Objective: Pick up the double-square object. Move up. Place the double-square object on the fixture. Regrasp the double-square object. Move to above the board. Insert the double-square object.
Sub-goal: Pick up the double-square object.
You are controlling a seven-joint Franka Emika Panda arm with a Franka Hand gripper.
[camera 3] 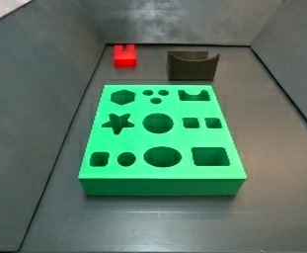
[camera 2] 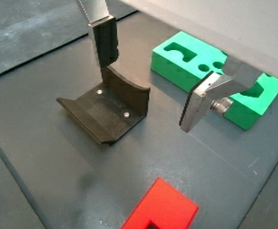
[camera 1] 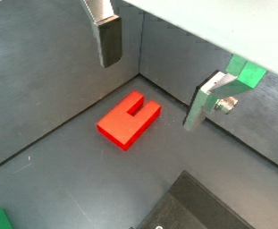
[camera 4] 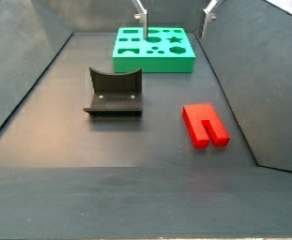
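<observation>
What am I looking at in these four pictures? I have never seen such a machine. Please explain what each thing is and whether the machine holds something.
This is a robot arm with a two-finger gripper, hanging open above the floor and holding nothing. Two pictures come from cameras on the arm's wrist, looking down past its silver fingers. Two come from cameras fixed beside the work area; in a side view only the finger tips show at the top.

Three things lie on the dark floor. The double-square object is the red block with two prongs, lying flat. The fixture is the dark holder with a curved top. The board is the green slab with shaped holes, such as a star and circles. All three stand apart from each other.
</observation>
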